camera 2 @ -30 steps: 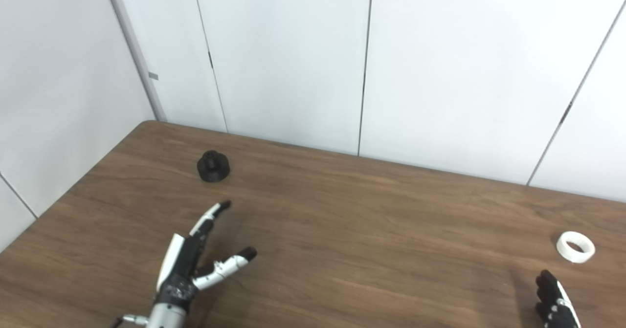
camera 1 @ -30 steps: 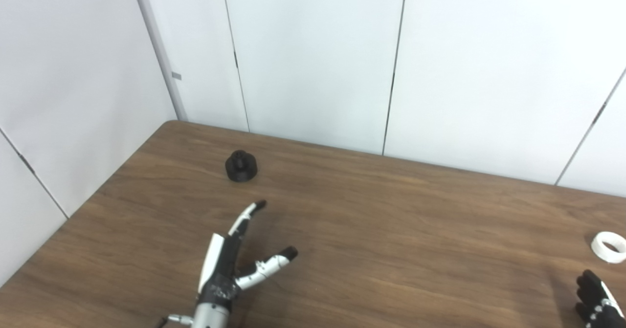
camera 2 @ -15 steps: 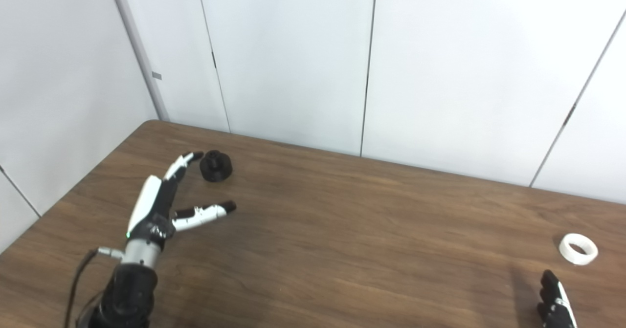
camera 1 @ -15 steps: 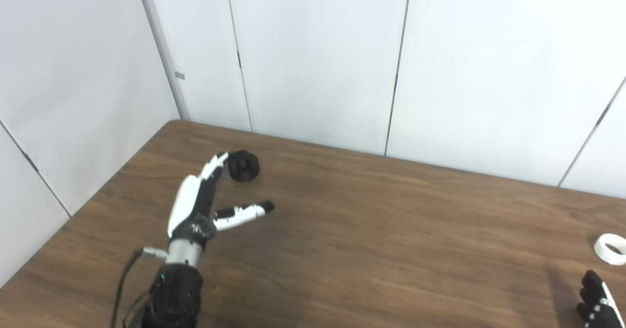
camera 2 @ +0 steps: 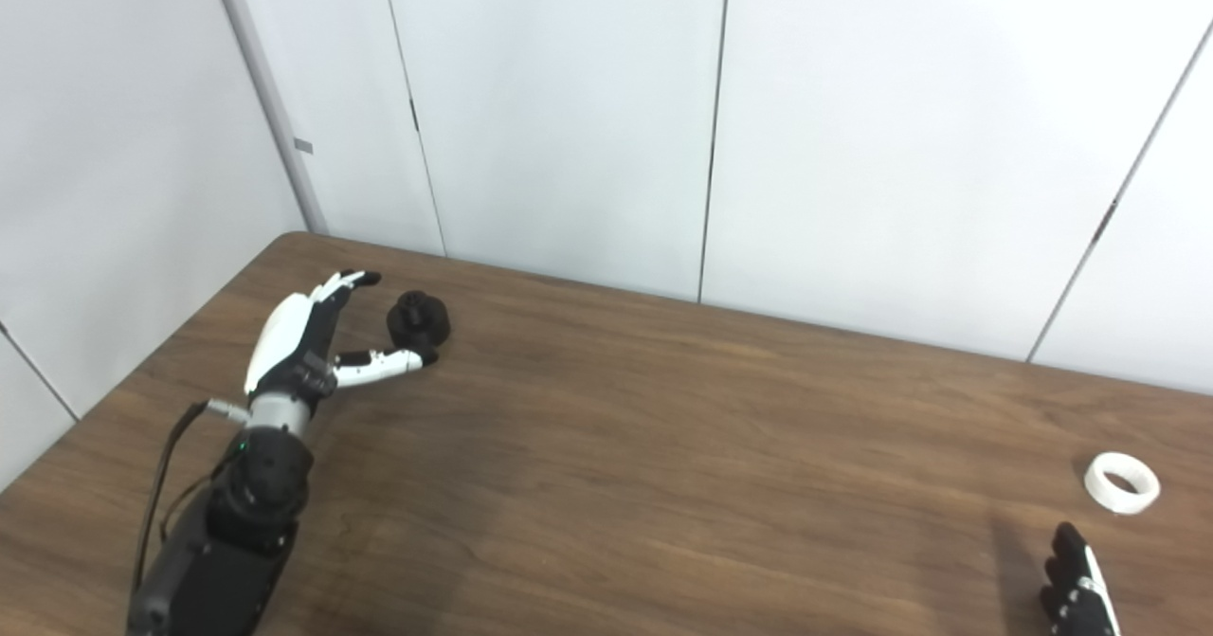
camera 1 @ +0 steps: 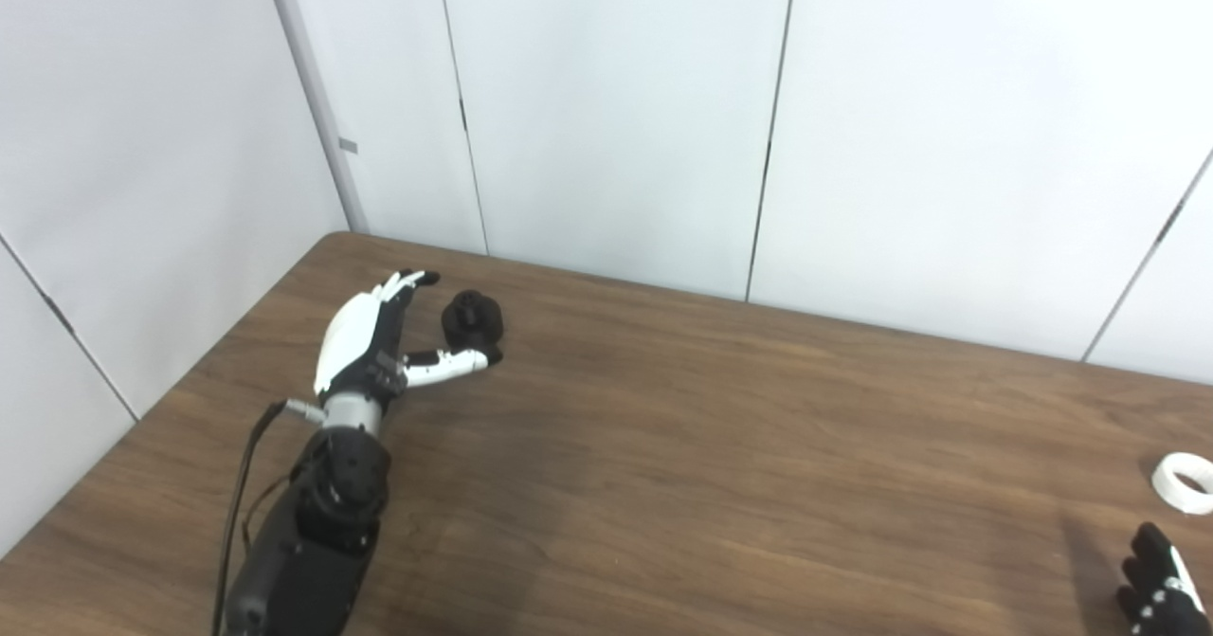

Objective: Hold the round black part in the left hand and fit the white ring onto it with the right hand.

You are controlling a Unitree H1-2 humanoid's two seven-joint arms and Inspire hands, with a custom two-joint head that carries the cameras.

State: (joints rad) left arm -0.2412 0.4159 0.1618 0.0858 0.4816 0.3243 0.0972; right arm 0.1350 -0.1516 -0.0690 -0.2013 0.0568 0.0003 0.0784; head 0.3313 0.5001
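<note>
The left hand point(camera 1: 374, 342) is spread open beside the round black part point(camera 1: 472, 318), which rests ungrasped on the table point(camera 1: 720, 446). The white ring point(camera 2: 1121, 481) lies untouched near the right hand point(camera 2: 1076, 589), whose state cannot be determined. Grasping and fitting remain.

Bare counter point(camera 1: 720, 446) lies open between the black part point(camera 1: 473, 319), flanked by the left hand point(camera 1: 370, 352), and the ring point(camera 1: 1183, 482) near the right hand point(camera 1: 1156, 593).
</note>
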